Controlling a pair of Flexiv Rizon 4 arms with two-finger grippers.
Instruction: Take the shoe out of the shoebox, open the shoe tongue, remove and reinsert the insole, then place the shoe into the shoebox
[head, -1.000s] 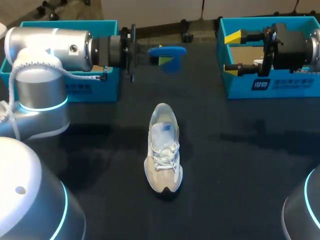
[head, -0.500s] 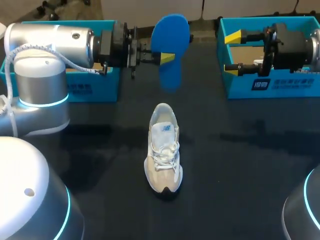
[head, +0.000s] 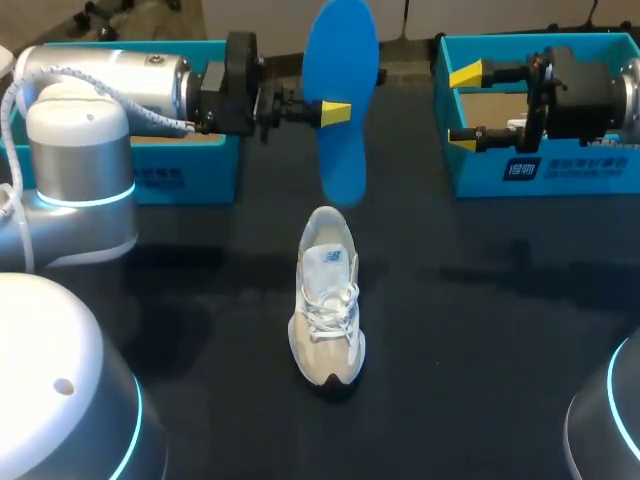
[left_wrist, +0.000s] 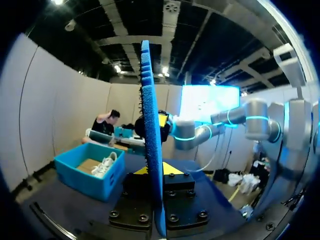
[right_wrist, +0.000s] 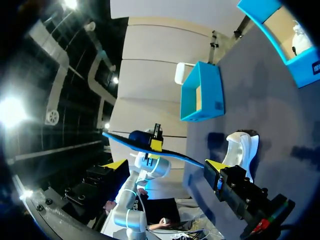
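Left gripper clamps the blue insole, held upright in the air near the shoe on the tabletop, likely lining up for reinsertion. Right gripper hangs wide open over the right shoebox, out of the way.

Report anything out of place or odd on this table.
Only the blue insole stands out: it is out of the sneaker, held upright in mid-air by the left gripper, beyond the sneaker's heel. That fits the insole step. Nothing looks spilled or damaged.
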